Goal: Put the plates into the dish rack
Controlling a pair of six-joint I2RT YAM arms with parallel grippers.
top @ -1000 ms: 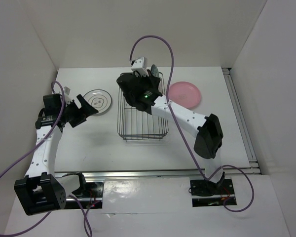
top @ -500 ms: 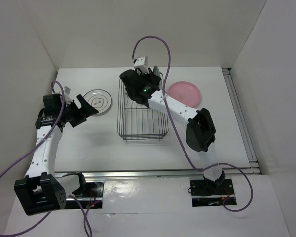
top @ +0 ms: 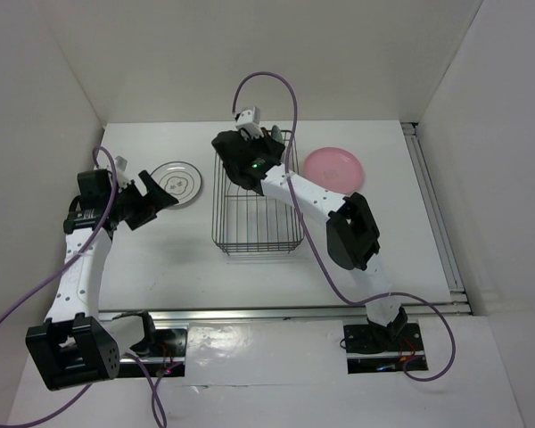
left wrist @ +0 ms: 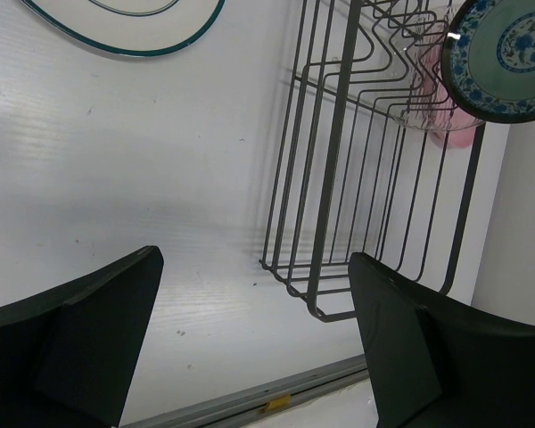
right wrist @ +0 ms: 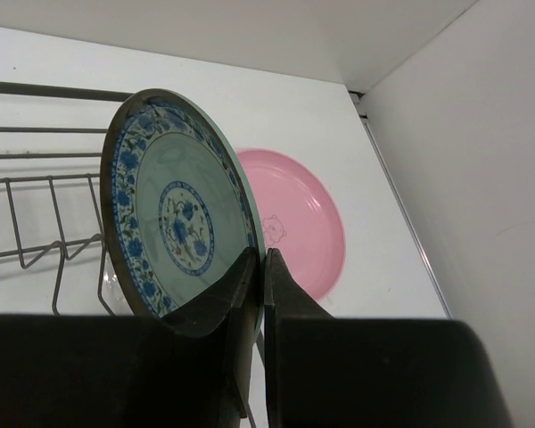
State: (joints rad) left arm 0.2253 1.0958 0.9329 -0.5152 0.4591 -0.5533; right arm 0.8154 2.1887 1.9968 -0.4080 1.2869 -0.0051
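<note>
Dish rack point(top: 254, 221) on white-walled white table point(top: 174, 260)

Right wrist view: the lower rim of the blue-green patterned plate point(right wrist: 183, 218) is hidden behind the right gripper point(right wrist: 259, 260). This plate covers the left part of the pink plate point(right wrist: 299, 223). The dish rack point(right wrist: 36, 134) is cut off by the left edge.

Left wrist view: the white ring-pattern plate point(left wrist: 116, 22) is cut off by the top edge. The pink plate shows only as a sliver behind the rack wires. The clear glass dish point(left wrist: 419, 85) is faint, outline unclear.

Top view: the right gripper's fingertips are hidden under the right arm point(top: 250, 165). The glass dish is too small to make out.
</note>
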